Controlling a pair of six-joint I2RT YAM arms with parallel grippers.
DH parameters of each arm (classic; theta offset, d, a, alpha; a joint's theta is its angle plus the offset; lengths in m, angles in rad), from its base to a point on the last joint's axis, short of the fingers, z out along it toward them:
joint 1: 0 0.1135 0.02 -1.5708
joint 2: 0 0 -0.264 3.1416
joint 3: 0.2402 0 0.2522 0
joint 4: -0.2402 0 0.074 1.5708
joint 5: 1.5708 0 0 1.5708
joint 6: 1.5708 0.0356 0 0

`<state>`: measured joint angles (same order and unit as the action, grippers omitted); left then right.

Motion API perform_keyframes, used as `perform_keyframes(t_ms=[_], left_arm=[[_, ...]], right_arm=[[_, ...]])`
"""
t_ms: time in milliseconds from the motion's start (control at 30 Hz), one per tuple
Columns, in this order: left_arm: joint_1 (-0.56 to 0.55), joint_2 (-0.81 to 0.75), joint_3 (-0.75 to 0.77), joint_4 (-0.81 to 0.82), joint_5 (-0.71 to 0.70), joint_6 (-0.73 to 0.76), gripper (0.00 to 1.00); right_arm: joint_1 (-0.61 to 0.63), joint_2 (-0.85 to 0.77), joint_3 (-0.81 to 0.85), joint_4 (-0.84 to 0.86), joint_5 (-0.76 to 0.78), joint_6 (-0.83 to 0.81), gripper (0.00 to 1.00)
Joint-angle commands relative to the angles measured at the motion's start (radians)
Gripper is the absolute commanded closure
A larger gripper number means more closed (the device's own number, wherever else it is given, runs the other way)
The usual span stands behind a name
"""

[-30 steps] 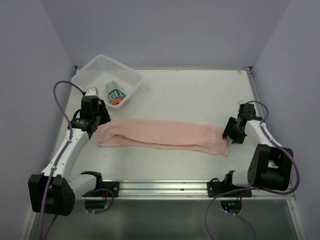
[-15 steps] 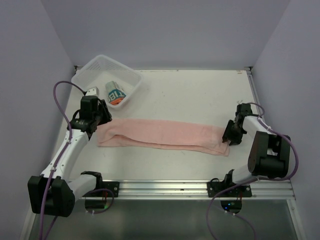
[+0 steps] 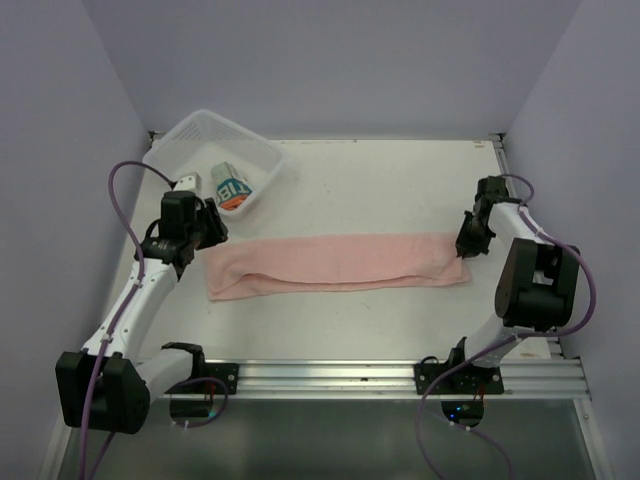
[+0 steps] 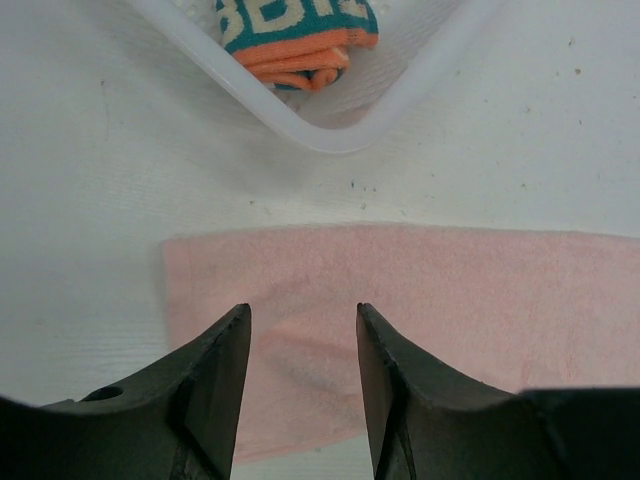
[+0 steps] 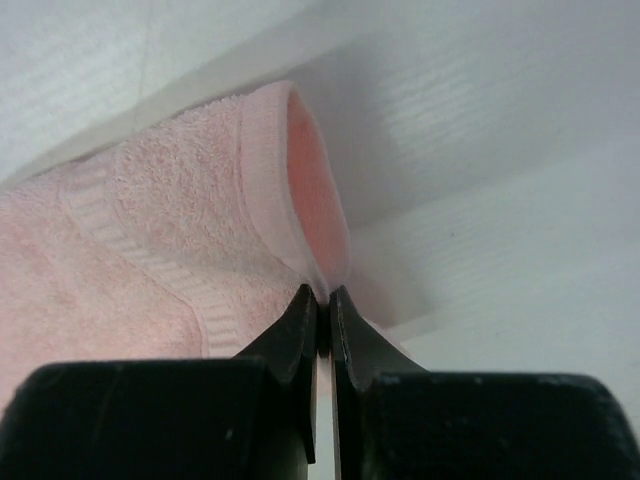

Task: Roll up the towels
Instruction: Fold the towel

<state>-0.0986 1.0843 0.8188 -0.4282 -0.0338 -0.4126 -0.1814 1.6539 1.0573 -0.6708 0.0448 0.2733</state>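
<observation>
A pale pink towel [image 3: 335, 263] lies folded into a long strip across the table. My right gripper [image 3: 468, 247] is shut on the strip's right end, and the right wrist view shows the hem [image 5: 300, 200] pinched and lifted between my fingertips [image 5: 323, 298]. Over the strip's left end hovers my left gripper [image 3: 203, 240], open, with pink cloth [image 4: 400, 300] showing between its fingers [image 4: 225, 345]. A second towel [image 3: 231, 187], teal and white with letters and an orange edge, lies rolled in the basket [image 3: 190, 135]; it also shows in the left wrist view [image 4: 297, 30].
The white mesh basket [image 4: 340, 135] stands at the back left, close to my left gripper. Purple walls enclose the table on the left, back and right. A metal rail [image 3: 330, 375] runs along the near edge between the arm bases.
My right gripper has shut on the pink towel's right end and pulled it back and right, straightening the strip. The left end slid slightly right. My left gripper opened a little.
</observation>
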Motion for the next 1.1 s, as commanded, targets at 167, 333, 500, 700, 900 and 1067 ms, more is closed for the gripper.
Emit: perform_keyframes(t_ms=[167, 333, 500, 700, 900, 1067], left_arm=[[-0.001, 0.037, -0.029, 0.094, 0.167, 0.090, 0.43], [-0.059, 0.100, -0.033, 0.095, 0.174, 0.100, 0.41], [-0.212, 0.173, -0.007, 0.043, 0.078, 0.084, 0.41], [-0.240, 0.227, 0.002, 0.009, 0.103, 0.054, 0.54], [-0.274, 0.224, -0.004, -0.010, 0.103, 0.072, 0.66], [-0.282, 0.259, -0.026, -0.086, 0.038, -0.004, 0.65]], right_arm=[[-0.009, 0.122, 0.292, -0.055, 0.174, -0.029, 1.00], [-0.013, 0.201, 0.342, -0.047, 0.161, -0.022, 1.00], [-0.096, 0.204, 0.291, 0.007, 0.142, 0.012, 1.00], [-0.167, 0.155, 0.230, 0.053, 0.112, 0.027, 1.00], [-0.167, 0.150, 0.239, 0.046, 0.049, 0.021, 1.00], [-0.167, 0.145, 0.233, 0.053, 0.024, 0.024, 1.00]])
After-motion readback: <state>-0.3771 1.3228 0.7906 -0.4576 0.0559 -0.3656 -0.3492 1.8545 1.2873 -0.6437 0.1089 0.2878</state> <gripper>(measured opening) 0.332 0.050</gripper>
